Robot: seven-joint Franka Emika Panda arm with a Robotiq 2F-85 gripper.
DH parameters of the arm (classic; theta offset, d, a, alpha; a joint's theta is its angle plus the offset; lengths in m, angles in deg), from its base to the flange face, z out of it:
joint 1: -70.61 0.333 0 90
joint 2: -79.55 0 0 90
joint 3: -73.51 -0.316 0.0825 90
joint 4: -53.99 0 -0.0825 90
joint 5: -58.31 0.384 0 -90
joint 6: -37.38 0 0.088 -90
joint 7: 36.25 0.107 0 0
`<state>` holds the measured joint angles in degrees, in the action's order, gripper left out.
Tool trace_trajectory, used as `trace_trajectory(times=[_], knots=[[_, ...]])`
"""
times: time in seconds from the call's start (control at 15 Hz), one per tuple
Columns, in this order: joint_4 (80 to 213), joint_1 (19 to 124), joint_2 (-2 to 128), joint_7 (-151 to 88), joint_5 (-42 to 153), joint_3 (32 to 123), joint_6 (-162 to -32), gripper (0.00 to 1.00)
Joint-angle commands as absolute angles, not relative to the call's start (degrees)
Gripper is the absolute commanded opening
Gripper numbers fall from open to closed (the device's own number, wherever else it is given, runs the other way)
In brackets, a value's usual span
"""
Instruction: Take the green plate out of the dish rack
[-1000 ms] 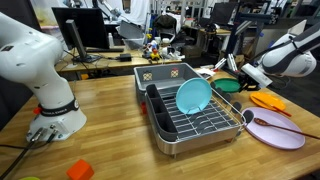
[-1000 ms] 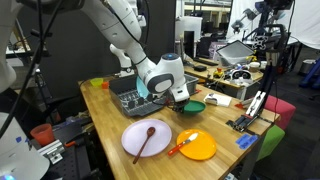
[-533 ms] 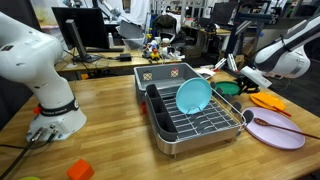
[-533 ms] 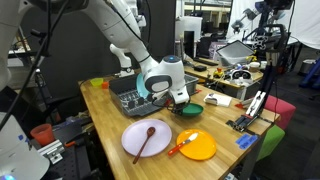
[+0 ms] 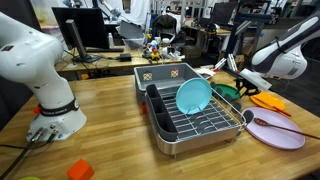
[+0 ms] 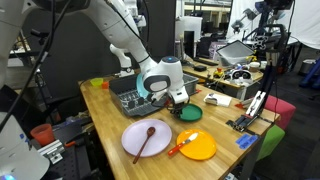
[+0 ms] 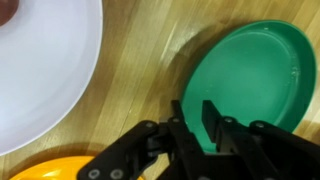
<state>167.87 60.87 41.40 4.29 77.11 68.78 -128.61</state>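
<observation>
The green plate (image 7: pixel 250 80) is at about table level, outside the dish rack (image 5: pixel 205 128), between the rack and the orange plate; it shows in both exterior views (image 5: pixel 227 90) (image 6: pixel 189 114). My gripper (image 7: pixel 194 118) straddles the plate's near rim, one finger inside the dish and one at its outer edge, opening to release the rim. It also shows in both exterior views (image 5: pixel 243 88) (image 6: pixel 179 103). The rack (image 6: pixel 128 100) holds a lighter teal plate (image 5: pixel 193 95) standing upright. I cannot tell whether the green plate touches the wood.
A pale pink plate (image 5: pixel 275 129) (image 6: pixel 145 138) (image 7: pixel 40 70) with a wooden spoon lies beside the green plate. An orange plate (image 6: pixel 197 147) (image 5: pixel 268 100) with utensils is close by. A grey perforated bin (image 5: pixel 165 74) stands behind the rack. The table edge is near.
My gripper has carried the green plate a little lower, down to about table level. The rack and the teal plate have not moved.
</observation>
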Motion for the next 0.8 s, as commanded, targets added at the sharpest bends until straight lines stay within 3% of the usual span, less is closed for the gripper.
trace_trajectory(times=[0.0,0.33,0.4,0.53,0.73], knots=[[167.7,63.1,41.9,1.5,79.3,70.9,-126.9,0.59],[172.0,68.3,46.0,2.3,76.5,78.1,-129.1,0.94],[168.7,67.1,43.2,2.3,78.4,76.6,-128.4,0.77],[170.0,68.1,44.8,2.3,78.0,77.9,-128.5,0.91],[170.6,68.5,45.0,2.3,78.0,78.1,-128.5,0.94]])
